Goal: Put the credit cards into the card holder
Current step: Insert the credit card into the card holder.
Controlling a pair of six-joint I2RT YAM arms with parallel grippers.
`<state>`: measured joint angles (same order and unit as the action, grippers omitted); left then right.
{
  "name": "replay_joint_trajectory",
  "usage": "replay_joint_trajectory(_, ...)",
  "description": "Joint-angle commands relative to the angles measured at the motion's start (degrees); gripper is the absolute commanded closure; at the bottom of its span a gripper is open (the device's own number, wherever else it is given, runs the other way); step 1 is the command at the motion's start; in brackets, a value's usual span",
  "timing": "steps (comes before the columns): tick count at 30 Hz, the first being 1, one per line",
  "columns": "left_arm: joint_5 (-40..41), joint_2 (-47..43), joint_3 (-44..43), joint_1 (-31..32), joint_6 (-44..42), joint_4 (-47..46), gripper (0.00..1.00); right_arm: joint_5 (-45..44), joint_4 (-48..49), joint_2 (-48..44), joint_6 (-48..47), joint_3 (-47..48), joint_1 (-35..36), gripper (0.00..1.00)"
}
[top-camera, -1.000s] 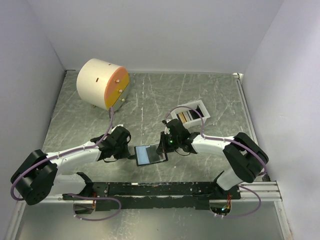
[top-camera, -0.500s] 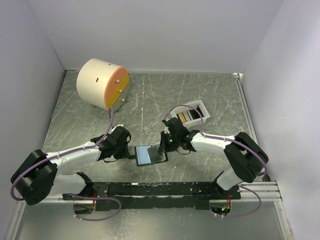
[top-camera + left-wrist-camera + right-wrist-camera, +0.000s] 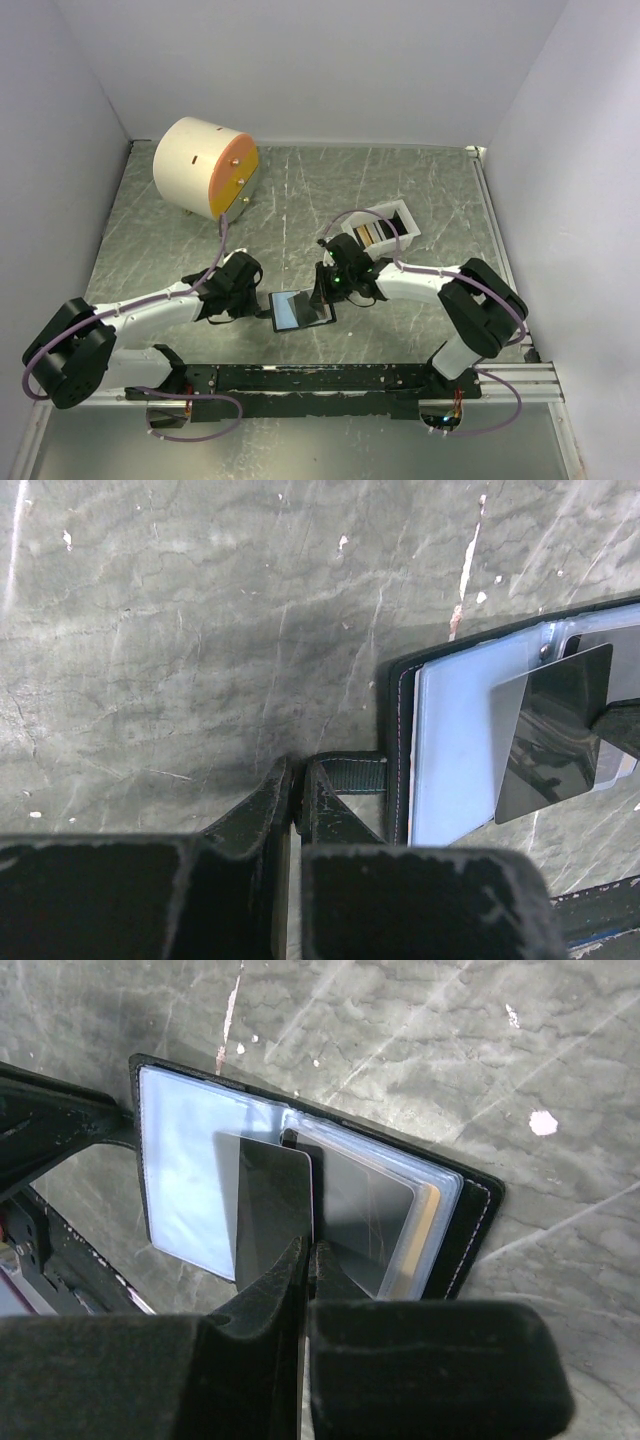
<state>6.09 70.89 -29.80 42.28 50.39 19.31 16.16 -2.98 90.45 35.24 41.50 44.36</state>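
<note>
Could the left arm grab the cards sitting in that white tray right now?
Probably not. The left gripper is shut on the strap of the card holder, and the right arm lies across the way to the white tray holding the credit cards.

Stretched low and inward on both arms; pinched shut at left gripper (image 3: 298, 782) and, apparently, right gripper (image 3: 308, 1252).

No text, label, brand, number or sign can be read in any view; the card holder (image 3: 300, 1200) and its sleeves show no legible print.
</note>
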Motion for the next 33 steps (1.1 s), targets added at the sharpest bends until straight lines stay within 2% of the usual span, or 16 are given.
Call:
replay_joint_trajectory(1,1.03,1.0,-1.25,0.18,-0.73,0.56,0.89,0.14,1.49,1.0,-0.37,-0.1,0.55,1.0)
replay_joint_trajectory(14,-4.05,-1.28,1.87,0.17,1.73,-2.63,0.88,-1.58,15.43,-1.31,10.48,-8.98,0.6,1.0)
replay_joint_trajectory(33,-4.28,-2.61,2.92,0.22,2.33,-2.0,0.88,-5.8,16.68,-4.78,12.67,-11.67,0.55,1.0)
